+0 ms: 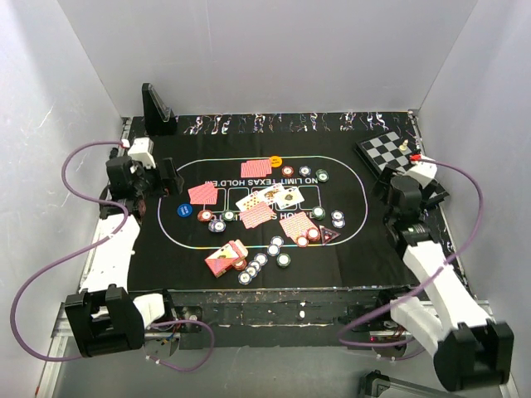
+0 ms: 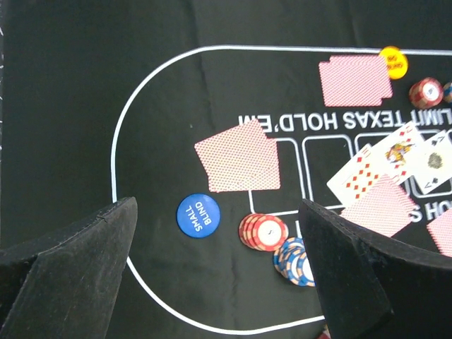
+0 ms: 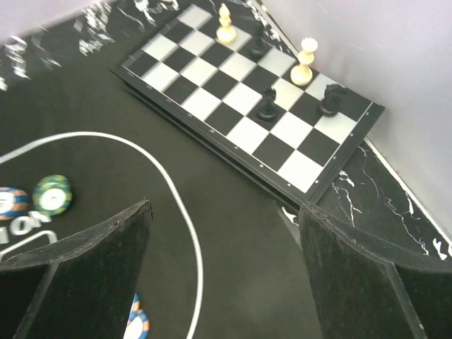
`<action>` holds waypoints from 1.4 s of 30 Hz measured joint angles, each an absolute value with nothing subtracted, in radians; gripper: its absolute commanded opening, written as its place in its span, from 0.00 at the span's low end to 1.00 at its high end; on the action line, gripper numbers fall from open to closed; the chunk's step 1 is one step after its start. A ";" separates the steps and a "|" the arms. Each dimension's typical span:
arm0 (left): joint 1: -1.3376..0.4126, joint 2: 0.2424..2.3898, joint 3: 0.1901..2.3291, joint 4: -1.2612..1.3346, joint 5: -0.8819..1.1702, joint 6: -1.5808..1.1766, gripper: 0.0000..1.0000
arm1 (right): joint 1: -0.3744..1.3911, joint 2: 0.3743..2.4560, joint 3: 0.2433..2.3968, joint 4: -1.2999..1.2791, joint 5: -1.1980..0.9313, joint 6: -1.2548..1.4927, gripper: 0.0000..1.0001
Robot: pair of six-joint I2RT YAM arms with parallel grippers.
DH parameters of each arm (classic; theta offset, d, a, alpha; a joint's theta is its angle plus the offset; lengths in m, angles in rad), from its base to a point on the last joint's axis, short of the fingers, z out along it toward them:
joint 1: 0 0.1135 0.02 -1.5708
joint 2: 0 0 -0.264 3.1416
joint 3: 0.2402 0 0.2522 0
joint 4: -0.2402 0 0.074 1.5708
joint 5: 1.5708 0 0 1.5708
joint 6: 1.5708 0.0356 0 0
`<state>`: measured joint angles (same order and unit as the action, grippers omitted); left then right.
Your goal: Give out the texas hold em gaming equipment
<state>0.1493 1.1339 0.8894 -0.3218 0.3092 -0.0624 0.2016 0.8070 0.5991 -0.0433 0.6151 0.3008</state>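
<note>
**While both grippers hang open, the poker gear lies spread across the mat**

Your left gripper sits over the left end of the black mat, its jaws wide apart and holding nothing. In its wrist view, the blue Small Blind button lies on the mat between the two fingers. A red chip stack sits just beside the button, and a blue chip stack is right against the red one. A face-down card pile lies beyond the button. A second face-down pile rests further off, with the yellow button at its corner. Face-up cards are fanned near the centre.

Your right gripper is likewise spread wide and empty. It is at the right end of the mat, near the chessboard, which lies outside the white oval line. A green chip lies inside that line.

From overhead you can see the dark triangular marker right of centre. More cards and a string of chips lie along the near side.
</note>
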 measured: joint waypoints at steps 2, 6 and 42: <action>0.149 1.129 0.826 -0.262 0.316 -0.041 0.98 | 0.170 0.923 0.594 0.021 0.614 0.260 0.91; 0.150 1.128 0.681 -0.082 0.310 -0.063 0.98 | 0.132 1.040 0.523 0.165 0.601 0.224 0.91; 0.155 1.456 0.243 1.096 0.308 -0.088 0.98 | 0.065 1.298 0.324 0.767 0.379 0.101 0.94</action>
<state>0.1551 1.4559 0.2432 1.0958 0.3077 -0.0879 0.0647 1.2984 0.3237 0.7673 0.3786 0.1005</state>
